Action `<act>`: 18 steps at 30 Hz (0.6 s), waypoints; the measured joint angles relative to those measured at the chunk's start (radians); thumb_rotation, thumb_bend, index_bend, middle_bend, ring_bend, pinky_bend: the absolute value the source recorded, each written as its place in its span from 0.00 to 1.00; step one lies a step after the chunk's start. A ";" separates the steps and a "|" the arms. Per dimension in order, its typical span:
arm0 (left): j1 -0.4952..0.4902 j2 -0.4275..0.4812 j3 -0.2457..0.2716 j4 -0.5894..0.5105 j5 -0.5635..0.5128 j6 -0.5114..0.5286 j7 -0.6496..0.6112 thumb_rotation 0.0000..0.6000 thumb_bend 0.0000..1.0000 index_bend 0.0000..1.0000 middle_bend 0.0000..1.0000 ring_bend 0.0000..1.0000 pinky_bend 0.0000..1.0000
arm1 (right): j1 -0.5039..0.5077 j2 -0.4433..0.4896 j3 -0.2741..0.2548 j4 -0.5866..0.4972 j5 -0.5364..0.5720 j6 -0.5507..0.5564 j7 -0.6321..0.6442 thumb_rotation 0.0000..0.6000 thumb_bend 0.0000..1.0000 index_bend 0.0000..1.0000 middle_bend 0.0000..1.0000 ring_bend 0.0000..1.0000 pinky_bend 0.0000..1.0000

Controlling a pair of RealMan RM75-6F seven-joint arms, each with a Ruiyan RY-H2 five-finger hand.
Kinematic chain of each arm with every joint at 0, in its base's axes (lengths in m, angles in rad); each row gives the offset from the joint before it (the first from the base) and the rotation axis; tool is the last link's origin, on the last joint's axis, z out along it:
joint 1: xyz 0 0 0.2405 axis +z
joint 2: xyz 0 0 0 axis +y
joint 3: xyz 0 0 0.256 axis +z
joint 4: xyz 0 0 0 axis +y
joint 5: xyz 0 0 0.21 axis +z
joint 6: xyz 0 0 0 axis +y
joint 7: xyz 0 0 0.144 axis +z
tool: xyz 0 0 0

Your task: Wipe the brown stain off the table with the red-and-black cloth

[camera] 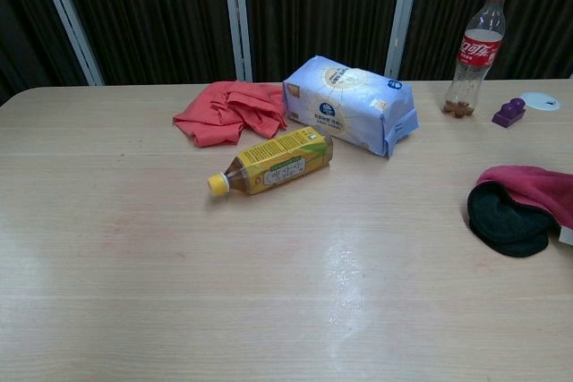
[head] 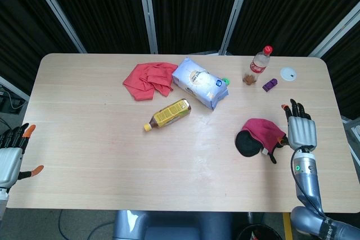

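Cloth lies bunched on the table just beside the right hand, which is spread and holds nothing; no brown stain shows, so wiping looks finished.

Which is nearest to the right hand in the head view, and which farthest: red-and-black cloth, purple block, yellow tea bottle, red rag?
From the right hand:
1. Red-and-black cloth, just beside it.
2. Purple block, behind it.
3. Yellow tea bottle, mid-table.
4. Red rag, far back left.
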State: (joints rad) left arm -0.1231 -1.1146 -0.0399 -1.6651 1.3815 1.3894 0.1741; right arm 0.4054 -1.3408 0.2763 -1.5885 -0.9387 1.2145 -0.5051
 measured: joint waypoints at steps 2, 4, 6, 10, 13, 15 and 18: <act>0.000 0.001 0.001 0.000 0.004 0.001 -0.002 0.96 0.00 0.00 0.00 0.00 0.00 | -0.019 0.035 -0.018 -0.031 -0.044 0.013 0.027 1.00 0.08 0.14 0.00 0.00 0.23; 0.001 0.001 0.003 0.001 0.010 0.004 -0.004 0.96 0.00 0.00 0.00 0.00 0.00 | -0.046 0.080 -0.043 -0.067 -0.101 0.032 0.064 1.00 0.08 0.14 0.00 0.00 0.23; 0.001 0.001 0.004 0.004 0.019 0.008 -0.006 0.96 0.00 0.00 0.00 0.00 0.00 | -0.077 0.123 -0.072 -0.098 -0.163 0.055 0.104 1.00 0.08 0.14 0.00 0.00 0.23; 0.006 0.000 0.009 0.013 0.044 0.027 -0.016 0.96 0.00 0.00 0.00 0.00 0.00 | -0.141 0.171 -0.134 -0.131 -0.294 0.119 0.181 1.00 0.04 0.06 0.00 0.00 0.20; 0.012 0.002 0.013 0.017 0.060 0.041 -0.027 0.96 0.00 0.00 0.00 0.00 0.00 | -0.196 0.200 -0.190 -0.135 -0.400 0.178 0.251 1.00 0.01 0.01 0.00 0.00 0.14; 0.015 0.003 0.016 0.020 0.071 0.048 -0.032 0.96 0.00 0.00 0.00 0.00 0.00 | -0.236 0.220 -0.231 -0.132 -0.462 0.217 0.302 1.00 0.00 0.00 0.00 0.00 0.07; 0.018 0.003 0.023 0.028 0.092 0.058 -0.036 0.96 0.00 0.00 0.00 0.00 0.00 | -0.279 0.245 -0.274 -0.120 -0.526 0.264 0.352 1.00 0.00 0.00 0.00 0.00 0.00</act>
State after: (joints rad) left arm -0.1046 -1.1119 -0.0171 -1.6372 1.4731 1.4473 0.1382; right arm 0.1259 -1.0955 0.0021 -1.7083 -1.4649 1.4788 -0.1533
